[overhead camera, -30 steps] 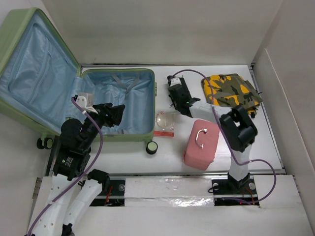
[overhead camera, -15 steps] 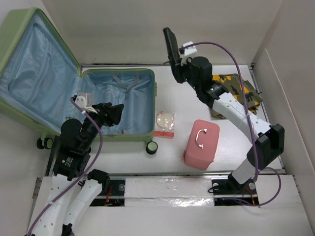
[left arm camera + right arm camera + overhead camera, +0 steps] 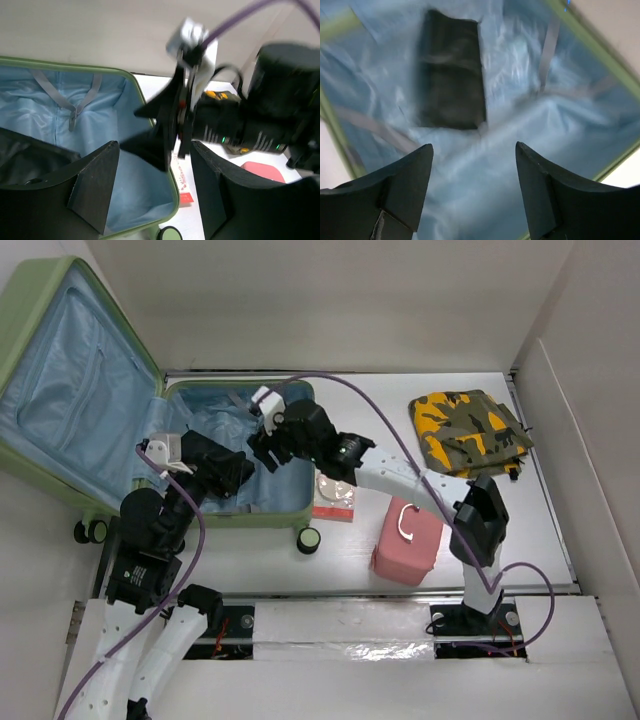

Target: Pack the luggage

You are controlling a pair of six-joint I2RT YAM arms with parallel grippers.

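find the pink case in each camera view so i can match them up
top external: pink case sits right of centre, on the table beside the open suitcase.
left wrist: only a small red-pink patch at the lower right.
right wrist: not in it.
shared landmark: the luggage, its blue lining shows in all three.

table [image 3: 540, 525]: luggage [image 3: 75, 405], pink case [image 3: 402, 550], camo cloth [image 3: 468, 430]

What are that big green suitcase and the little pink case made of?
The luggage looks like rigid matte green plastic with a crisp moulded rim, lined with creased blue fabric. The pink case seems smooth plastic or faux leather; its handle glints like metal.
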